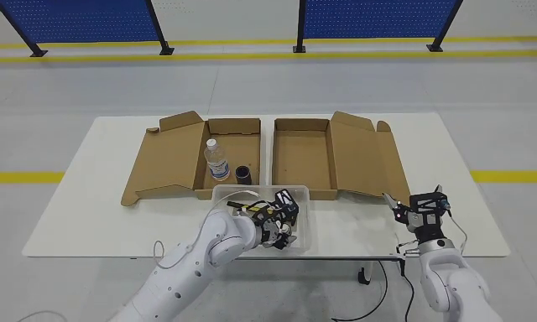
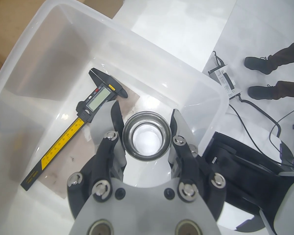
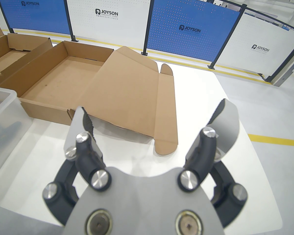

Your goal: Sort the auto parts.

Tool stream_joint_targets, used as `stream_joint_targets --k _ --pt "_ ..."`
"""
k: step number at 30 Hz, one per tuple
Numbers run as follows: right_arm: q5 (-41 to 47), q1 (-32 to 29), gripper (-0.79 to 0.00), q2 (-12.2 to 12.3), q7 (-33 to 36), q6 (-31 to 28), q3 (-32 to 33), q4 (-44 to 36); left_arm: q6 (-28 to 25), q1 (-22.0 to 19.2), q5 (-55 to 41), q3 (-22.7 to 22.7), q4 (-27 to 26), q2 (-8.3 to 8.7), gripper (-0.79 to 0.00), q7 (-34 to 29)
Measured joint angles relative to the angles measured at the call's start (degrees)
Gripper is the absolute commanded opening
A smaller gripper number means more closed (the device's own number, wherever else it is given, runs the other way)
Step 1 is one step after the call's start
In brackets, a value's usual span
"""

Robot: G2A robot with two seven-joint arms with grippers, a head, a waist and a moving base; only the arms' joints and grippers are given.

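Observation:
My left gripper (image 2: pixel 145 110) is inside a clear plastic bin (image 2: pixel 63 8), shut on a metal ring (image 2: pixel 147 135) held between its two fingers. Beside it on the bin floor lies a black and yellow digital caliper (image 2: pixel 71 133) on a brown sheet (image 2: pixel 131 97). In the top view the left gripper (image 1: pixel 281 225) is in the bin (image 1: pixel 220 190) at the table's front. My right gripper (image 3: pixel 152 116) is open with nothing between its fingers, over the table's front right corner (image 1: pixel 417 206).
Two open cardboard boxes stand behind the bin. The left box (image 1: pixel 226 131) holds a water bottle (image 1: pixel 216 160) and a black cylinder (image 1: pixel 243 173). The right box (image 1: pixel 300 158) has its flap (image 3: pixel 137 91) spread toward my right gripper.

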Motion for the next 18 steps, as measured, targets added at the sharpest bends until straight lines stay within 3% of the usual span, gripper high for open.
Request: stream_joint_targets --k 12,14,16,18 --pt "0.0 0.0 0.000 0.0 0.0 0.0 0.0 0.0 -0.5 -0.7 0.8 1.3 0.6 -0.23 -0.499 -0.1" --pt "0.0 0.0 0.000 0.0 0.0 0.0 0.0 0.0 -0.5 -0.9 0.8 1.6 0.8 -0.32 -0.579 0.2" --pt "0.0 0.0 0.000 0.0 0.0 0.0 0.0 0.0 -0.6 -1.1 0.8 1.8 0.9 -0.38 -0.751 0.3" --pt "0.0 0.0 0.000 0.0 0.0 0.0 0.0 0.0 -0.7 -1.1 1.0 1.9 0.9 -0.41 -0.785 0.7"
